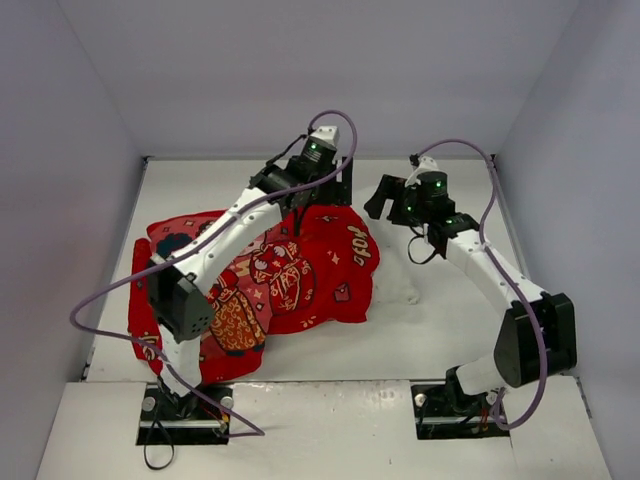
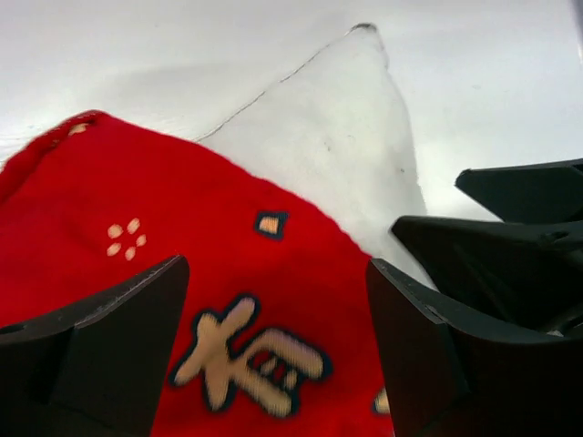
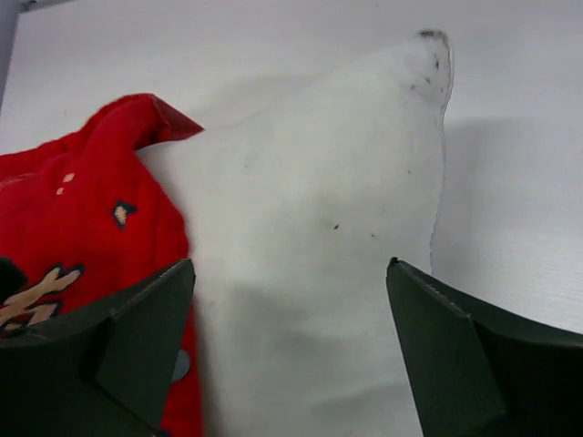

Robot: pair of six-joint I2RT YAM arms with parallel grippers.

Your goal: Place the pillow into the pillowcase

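The red pillowcase, printed with cartoon figures and gold characters, lies across the left and middle of the table. The white pillow sticks out of its right side. In the left wrist view the pillowcase covers part of the pillow, whose corner points away. My left gripper is open above the pillowcase's far right edge, a gold character showing between the fingers. My right gripper is open just above the bare pillow, with the pillowcase's edge at its left finger.
White walls close in the table on the left, back and right. The right gripper's black fingers show close to the right of my left gripper. Bare white table lies to the right of the pillow.
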